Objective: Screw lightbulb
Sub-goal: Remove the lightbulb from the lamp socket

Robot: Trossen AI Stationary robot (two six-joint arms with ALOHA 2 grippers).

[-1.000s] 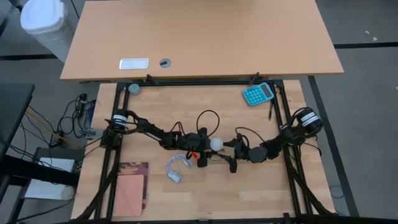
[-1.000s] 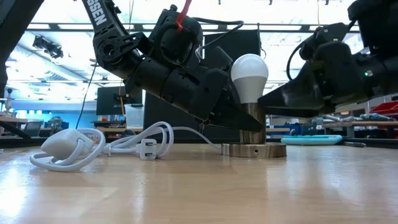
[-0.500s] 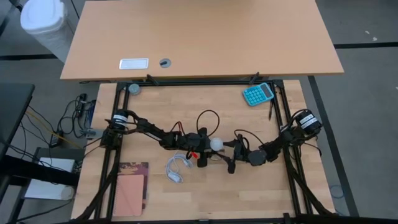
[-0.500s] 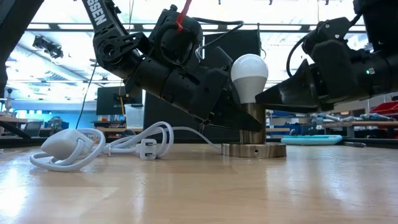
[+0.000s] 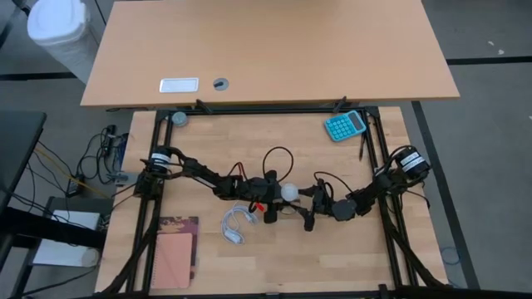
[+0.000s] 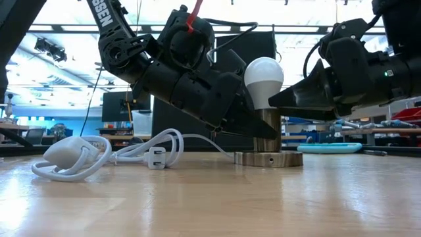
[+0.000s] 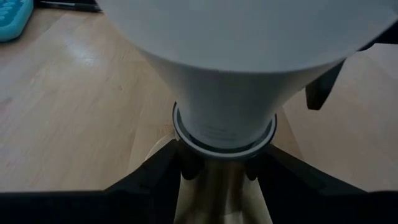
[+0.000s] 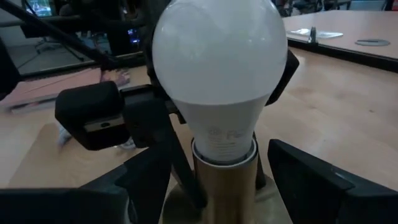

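Wooden table [image 5: 332, 249] | lightbulb [image 6: 264, 79] upright in brass socket [image 6: 266, 131] | left claw [image 6: 253, 125] grasping socket | right claw [image 8: 211, 180] released around it

Non-task items: teal calculator [image 5: 344, 125] at the tabletop [image 5: 249, 257] corner beyond the right end effector [image 5: 308, 205]; coiled white cord [image 5: 236, 223] and pink notebook [image 5: 173, 260] beside the left end effector [image 5: 272, 204].

Lightbulb [image 7: 236, 56] globe cut off in left wrist view.
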